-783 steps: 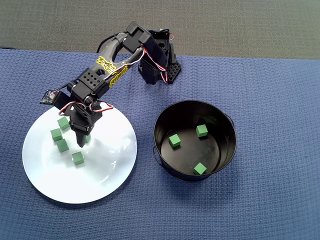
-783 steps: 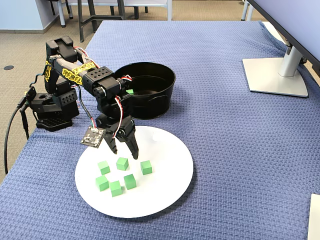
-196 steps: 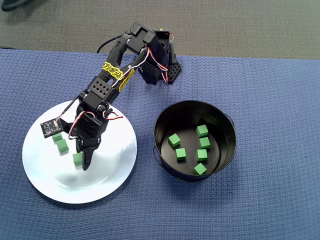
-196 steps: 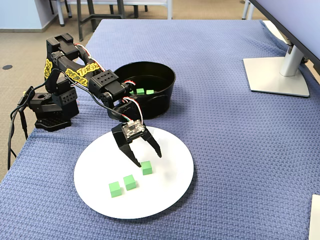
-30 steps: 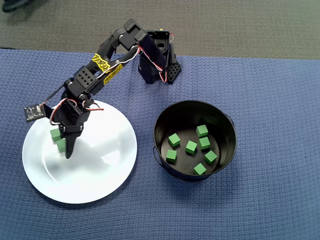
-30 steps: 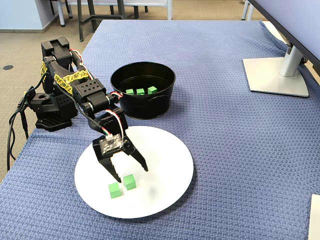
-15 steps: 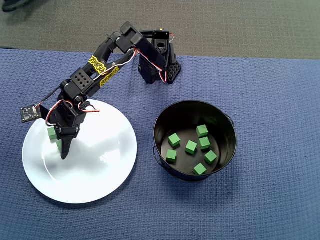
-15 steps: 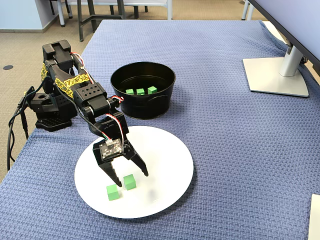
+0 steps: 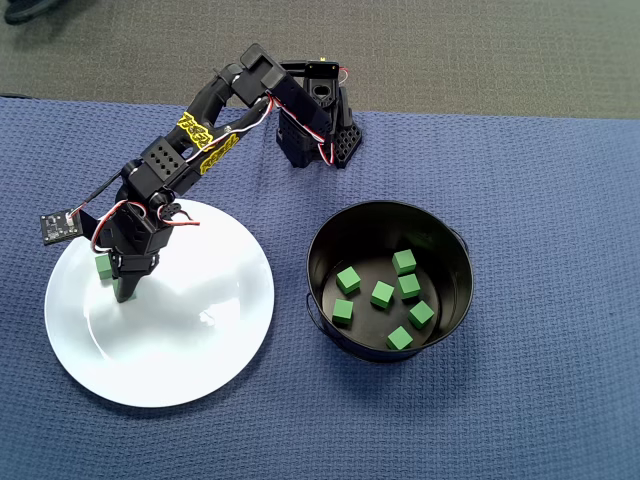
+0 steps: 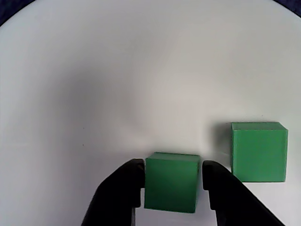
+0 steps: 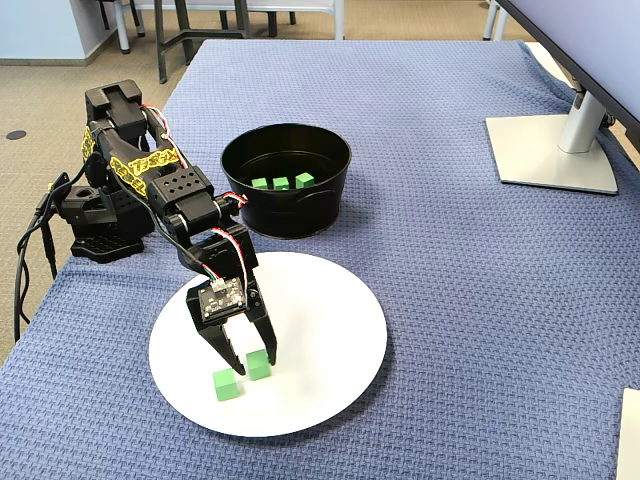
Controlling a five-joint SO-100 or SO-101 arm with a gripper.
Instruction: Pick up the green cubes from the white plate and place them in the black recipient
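Two green cubes lie on the white plate (image 11: pixel 320 340), near its left side in the fixed view. My gripper (image 11: pixel 252 366) points down onto the plate and is closing around one green cube (image 10: pixel 170 183), with a black finger at each side while the cube rests on the plate. The other green cube (image 10: pixel 258 151) sits free just to the right in the wrist view. In the overhead view the arm hides the cube between the jaws, and only the free cube (image 9: pixel 103 266) shows on the plate (image 9: pixel 200 340). The black recipient (image 9: pixel 455 240) holds several green cubes (image 9: pixel 382 294).
The arm's base (image 9: pixel 315 120) stands at the back of the blue cloth, behind plate and pot. A monitor stand (image 11: pixel 555 150) occupies the far right in the fixed view. The table's left edge runs just past the base (image 11: pixel 100 215).
The jaws have narrowed from a wide spread to closing around one of the two cubes on the plate. The arm has settled slightly lower; the pot has gained cubes.
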